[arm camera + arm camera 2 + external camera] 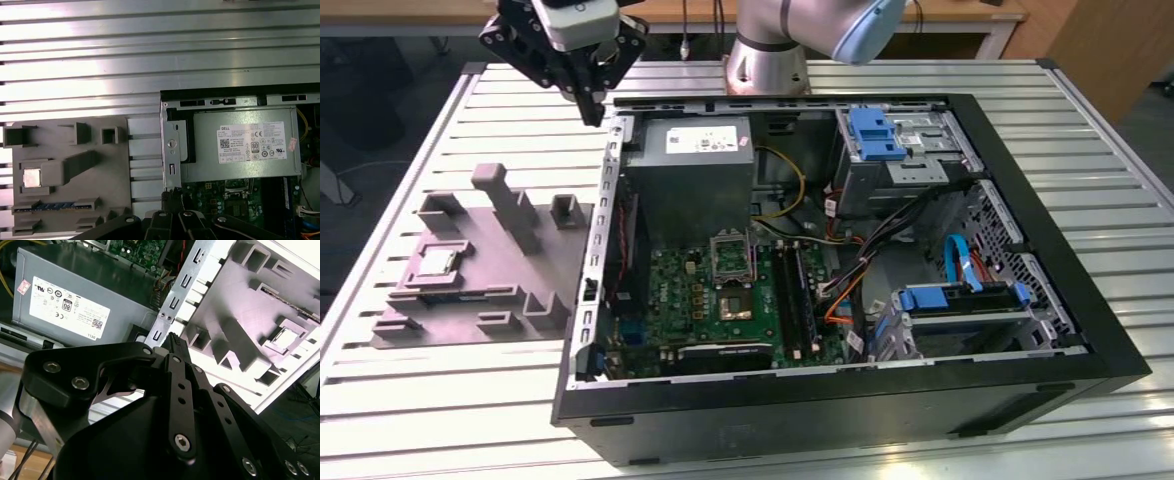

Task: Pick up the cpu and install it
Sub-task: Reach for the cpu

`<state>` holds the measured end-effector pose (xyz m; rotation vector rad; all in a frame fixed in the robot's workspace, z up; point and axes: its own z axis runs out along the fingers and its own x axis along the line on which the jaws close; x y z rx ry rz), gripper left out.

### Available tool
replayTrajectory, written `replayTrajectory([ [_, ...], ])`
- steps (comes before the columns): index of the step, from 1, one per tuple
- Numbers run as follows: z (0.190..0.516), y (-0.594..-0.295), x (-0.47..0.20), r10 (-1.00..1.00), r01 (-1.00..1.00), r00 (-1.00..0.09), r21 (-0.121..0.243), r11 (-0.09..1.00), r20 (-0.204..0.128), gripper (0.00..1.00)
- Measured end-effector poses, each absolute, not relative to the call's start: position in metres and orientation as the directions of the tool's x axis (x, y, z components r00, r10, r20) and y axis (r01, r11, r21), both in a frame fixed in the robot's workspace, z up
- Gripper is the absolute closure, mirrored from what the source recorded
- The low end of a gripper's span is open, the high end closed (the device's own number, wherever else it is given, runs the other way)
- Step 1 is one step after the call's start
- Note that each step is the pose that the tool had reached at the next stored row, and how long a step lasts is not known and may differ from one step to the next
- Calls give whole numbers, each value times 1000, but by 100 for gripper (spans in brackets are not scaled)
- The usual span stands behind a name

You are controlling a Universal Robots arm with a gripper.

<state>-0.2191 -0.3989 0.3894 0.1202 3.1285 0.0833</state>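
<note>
The cpu (438,262) is a small silvery square lying flat in a recess of the grey tray (480,300), on the table at the exterior view's left. It also shows on the tray in both wrist views, cpu (32,177) and cpu (286,339). My gripper (595,98) hangs high above the table by the far left corner of the open computer case (1067,300), well away from the cpu. Its fingers (175,352) are shut together and hold nothing. The metal-framed socket (731,256) sits on the green motherboard inside the case.
A grey power supply (691,175) fills the case's far left corner, just under my gripper (172,197). Drive cages with blue clips (881,135), cables and a blue-handled bracket (961,298) crowd the case's right side. Several upright posts (507,205) rise from the tray. The table is ribbed metal.
</note>
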Motion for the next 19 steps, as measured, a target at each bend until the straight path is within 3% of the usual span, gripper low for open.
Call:
replayTrajectory([
  [19,389,-399,-233,77,76,-997,54,996,-8,89],
])
